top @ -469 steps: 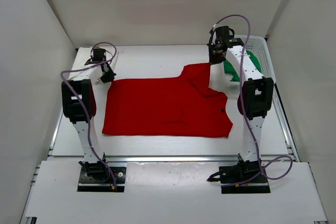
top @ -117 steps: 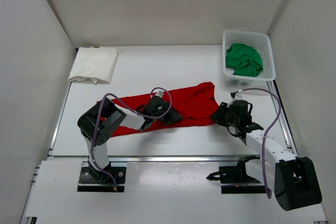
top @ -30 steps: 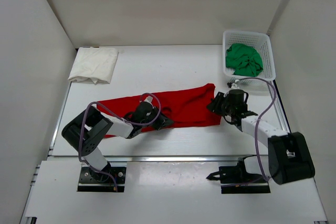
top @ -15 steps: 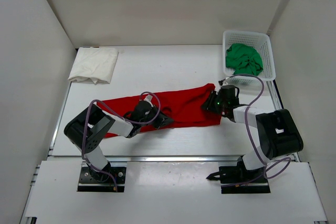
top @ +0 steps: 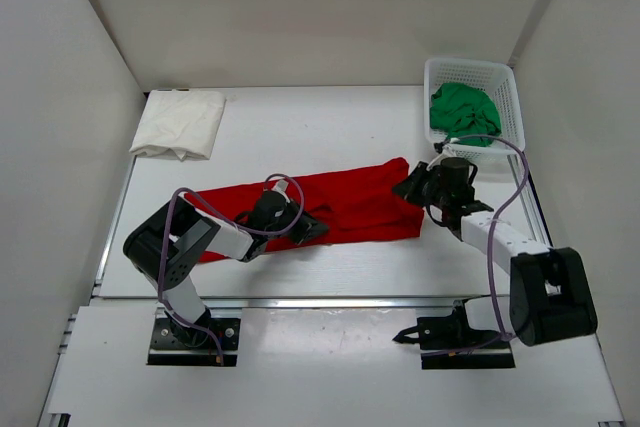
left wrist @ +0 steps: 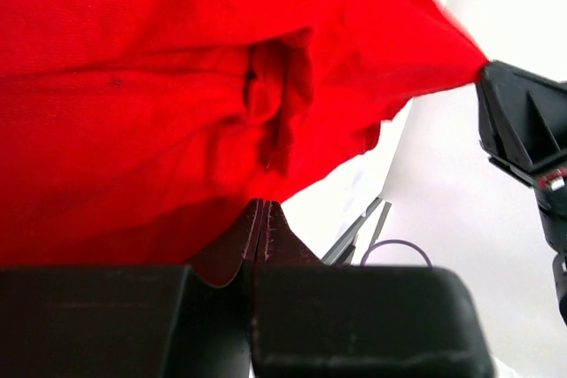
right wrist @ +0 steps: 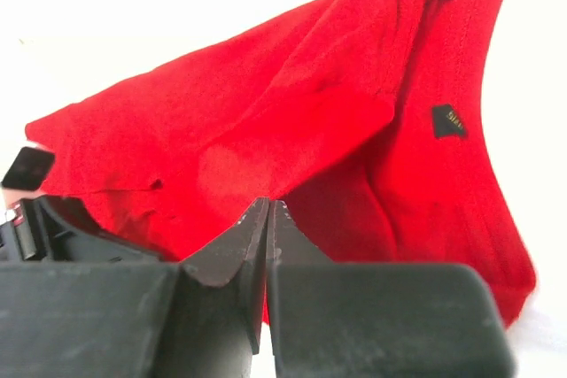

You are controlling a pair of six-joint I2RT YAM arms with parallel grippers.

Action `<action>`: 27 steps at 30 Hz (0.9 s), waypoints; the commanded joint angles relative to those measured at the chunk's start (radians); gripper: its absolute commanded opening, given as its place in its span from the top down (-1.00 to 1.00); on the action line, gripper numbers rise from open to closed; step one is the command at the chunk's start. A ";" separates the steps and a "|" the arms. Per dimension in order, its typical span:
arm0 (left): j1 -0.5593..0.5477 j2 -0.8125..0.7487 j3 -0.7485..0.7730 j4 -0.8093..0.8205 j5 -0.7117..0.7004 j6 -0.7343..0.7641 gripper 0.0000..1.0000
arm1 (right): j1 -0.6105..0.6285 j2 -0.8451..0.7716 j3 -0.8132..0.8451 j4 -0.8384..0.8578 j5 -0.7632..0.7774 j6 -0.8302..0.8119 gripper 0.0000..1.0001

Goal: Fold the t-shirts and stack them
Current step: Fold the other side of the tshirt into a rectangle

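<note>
A red t-shirt (top: 350, 202), folded into a long strip, lies across the middle of the table. My left gripper (top: 318, 230) is low at the strip's near edge, jaws shut on the red cloth edge in the left wrist view (left wrist: 260, 210). My right gripper (top: 405, 187) is at the strip's right end, jaws shut on the red cloth in the right wrist view (right wrist: 267, 208). The shirt fills the left wrist view (left wrist: 177, 86) and the right wrist view (right wrist: 292, 112), where its black label (right wrist: 449, 120) shows. A folded white t-shirt (top: 180, 122) lies at the far left.
A white basket (top: 510, 107) at the far right holds a crumpled green t-shirt (top: 463, 112). White walls close in the table on three sides. The right gripper's black body shows in the left wrist view (left wrist: 523, 130).
My right gripper has shifted slightly toward the far side at the shirt's right end, and its arm has swung. My left gripper has stayed at the near edge.
</note>
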 commanded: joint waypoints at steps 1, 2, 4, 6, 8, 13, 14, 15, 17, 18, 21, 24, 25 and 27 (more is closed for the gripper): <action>-0.002 -0.006 0.020 0.027 0.016 0.015 0.88 | -0.009 -0.068 -0.031 -0.058 0.027 0.000 1.00; -0.003 -0.008 0.014 0.021 0.019 0.014 0.87 | -0.015 -0.098 -0.040 -0.084 0.051 -0.004 1.00; -0.003 -0.012 0.020 0.022 0.019 0.020 0.88 | -0.033 -0.118 -0.040 -0.130 0.053 -0.010 1.00; -0.002 -0.008 0.021 0.024 0.031 0.021 0.87 | -0.047 -0.134 -0.058 -0.168 0.069 -0.012 1.00; 0.003 -0.006 0.018 0.027 0.027 0.012 0.84 | -0.049 -0.117 -0.072 -0.177 0.089 -0.014 1.00; -0.017 0.011 0.043 0.039 0.057 0.008 0.63 | -0.099 -0.055 -0.088 -0.096 0.055 -0.007 0.52; -0.014 0.024 0.047 0.035 0.068 0.012 0.55 | -0.096 -0.060 -0.089 -0.101 0.056 -0.010 0.41; -0.029 0.034 0.069 0.036 0.080 0.014 0.52 | -0.084 -0.075 -0.092 -0.108 0.073 -0.021 0.35; -0.038 0.051 0.104 0.019 0.086 0.034 0.43 | -0.058 -0.126 -0.109 -0.111 0.131 -0.023 0.26; -0.049 0.067 0.116 0.010 0.076 0.031 0.40 | -0.046 -0.172 -0.123 -0.119 0.151 -0.026 0.28; -0.056 0.098 0.159 0.001 0.060 0.035 0.32 | -0.032 -0.213 -0.155 -0.130 0.153 -0.027 0.62; -0.068 0.126 0.193 -0.025 0.039 0.040 0.34 | -0.021 -0.187 -0.158 -0.142 0.138 -0.037 0.68; -0.068 0.133 0.202 -0.028 0.028 0.041 0.34 | -0.021 -0.172 -0.167 -0.135 0.130 -0.032 0.66; -0.069 0.136 0.202 -0.056 0.004 0.047 0.37 | -0.017 -0.155 -0.172 -0.124 0.121 -0.040 0.57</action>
